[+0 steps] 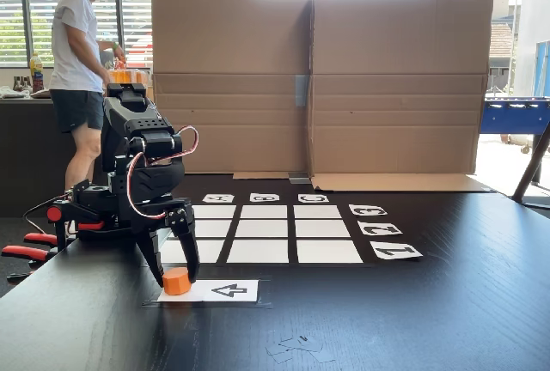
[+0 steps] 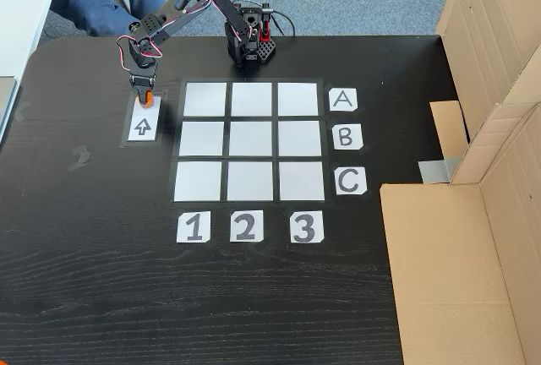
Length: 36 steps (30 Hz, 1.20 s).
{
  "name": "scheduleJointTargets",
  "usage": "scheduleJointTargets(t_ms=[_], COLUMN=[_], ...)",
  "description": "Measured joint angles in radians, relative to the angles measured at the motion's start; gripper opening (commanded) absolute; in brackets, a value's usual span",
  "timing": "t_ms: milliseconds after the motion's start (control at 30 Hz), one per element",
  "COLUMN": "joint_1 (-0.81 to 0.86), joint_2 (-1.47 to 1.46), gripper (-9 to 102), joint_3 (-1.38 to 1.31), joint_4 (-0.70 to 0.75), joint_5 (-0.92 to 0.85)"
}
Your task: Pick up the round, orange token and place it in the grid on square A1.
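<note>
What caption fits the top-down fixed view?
SO-100 gripper straddling the orange token on the arrow card, beside the empty 3x3 grid.

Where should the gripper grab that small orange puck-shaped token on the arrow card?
Grip the small orange puck-shaped token across its curved sides, coming straight down from above. It stands flat on the arrow card, so only its low sidewall offers purchase; the gripper already straddles it.

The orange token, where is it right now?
In both fixed views the token sits on the arrow card's end, left of the grid in the top-down one, between the gripper's fingertips.
</note>
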Motion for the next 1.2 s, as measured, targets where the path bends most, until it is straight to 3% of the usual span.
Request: scheduleJointTargets(t_ms=[333, 667, 1000, 1200], joint_1=[0.0, 0.003, -0.038, -0.089], joint_2=[0.052, 0.373, 0.75, 0.973], gripper=[9, 10, 10, 11], joint_3=[0.0, 0.02, 0.261, 0.468], joint_4=[0.006, 0.201, 0.344, 0.357], joint_5=[0.003, 0.002, -0.038, -0.081])
